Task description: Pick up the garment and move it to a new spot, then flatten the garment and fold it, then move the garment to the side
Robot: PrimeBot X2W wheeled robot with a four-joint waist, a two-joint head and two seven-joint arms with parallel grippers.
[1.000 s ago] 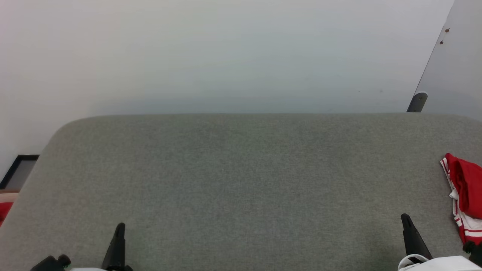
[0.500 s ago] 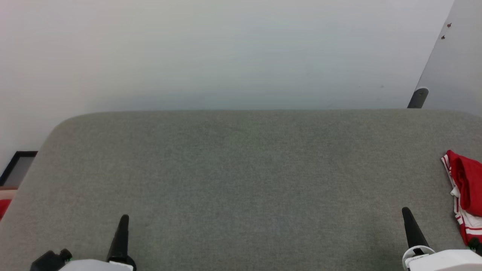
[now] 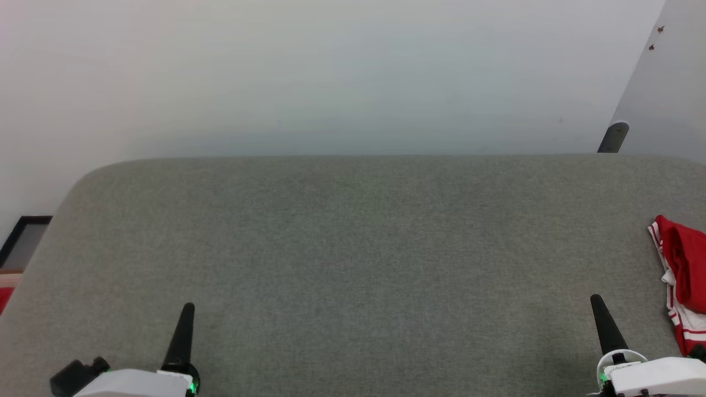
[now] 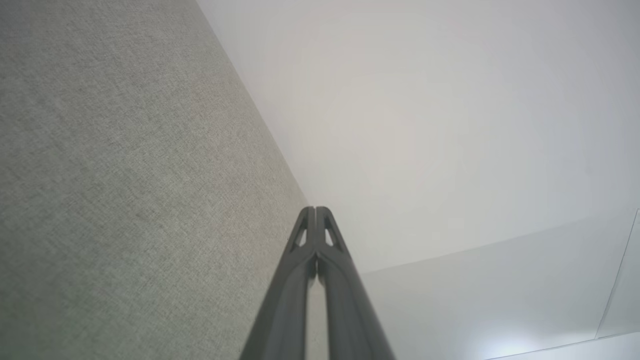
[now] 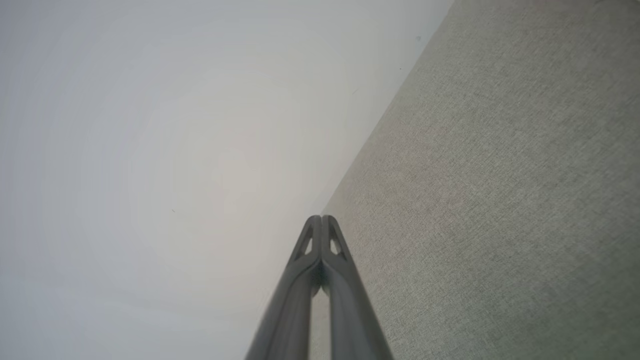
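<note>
Garment point(image 3: 684, 275) first: it lies bunched at the far right-hand edge of the grey padded surface point(image 3: 353, 248), partly cut off by the edge of the head view, so only a strip of it can be read. What shows is a rumpled red mass with a white panel under it and red-and-white striped trim running down its near edge. It is crumpled and folded over on itself, not spread; no lettering is visible from here.

Relative to the garment, the right gripper point(image 3: 598, 309) sits just beside it, a little nearer the robot and toward the middle of the surface, not touching the cloth. The left gripper point(image 3: 186, 317) is well apart from it, across the whole width of the surface. Both point away from the robot, toward the pale wall point(image 3: 331, 82) behind the surface. In each wrist view the two dark fingers are pressed together along their length with nothing between them, so both grippers are clenched and empty.

I would judge this a resting pose: arms parked low at the near edge, leaving the broad bare middle free for spreading and folding. The garment looks soft and floppy, likely to drape and shift when lifted.
</note>
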